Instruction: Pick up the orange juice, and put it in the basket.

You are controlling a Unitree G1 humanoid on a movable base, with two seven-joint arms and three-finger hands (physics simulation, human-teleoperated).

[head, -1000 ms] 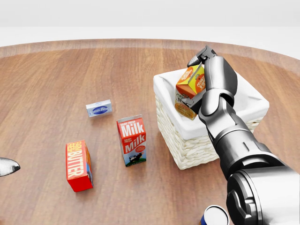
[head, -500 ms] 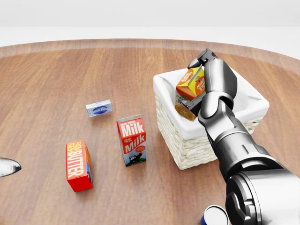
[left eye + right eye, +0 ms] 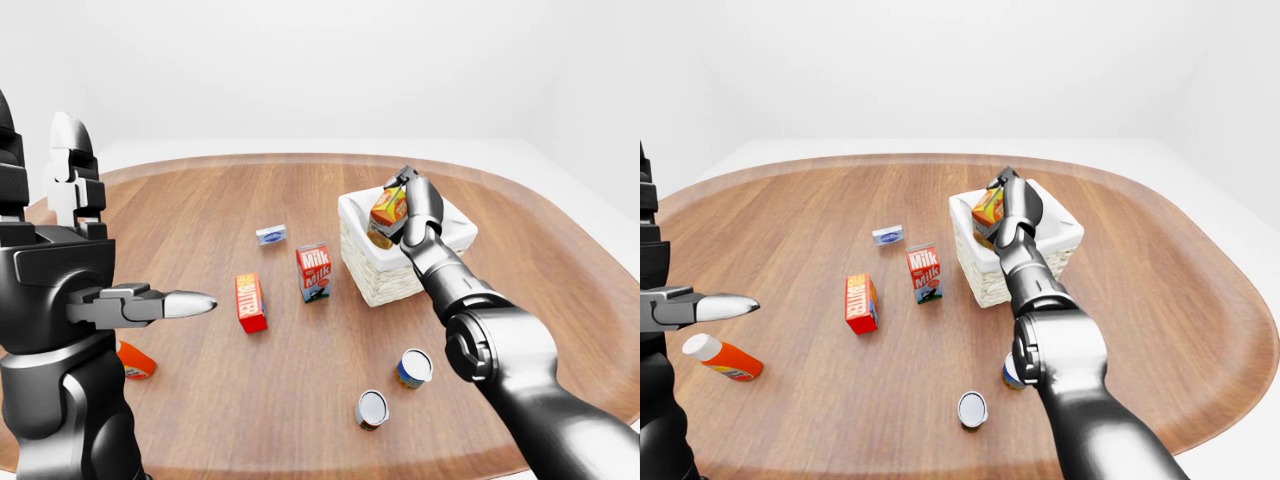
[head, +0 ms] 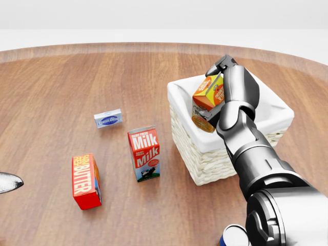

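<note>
Holding orange juice [image 4: 209,101] over basket [image 4: 179,95]

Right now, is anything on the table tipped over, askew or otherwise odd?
Two cans stand upright near the bottom of the left-eye view, and an orange bottle lies flat at the table's left edge. The orange juice hangs tilted over the basket, gripped in the right hand. Nothing looks spilled.
</note>
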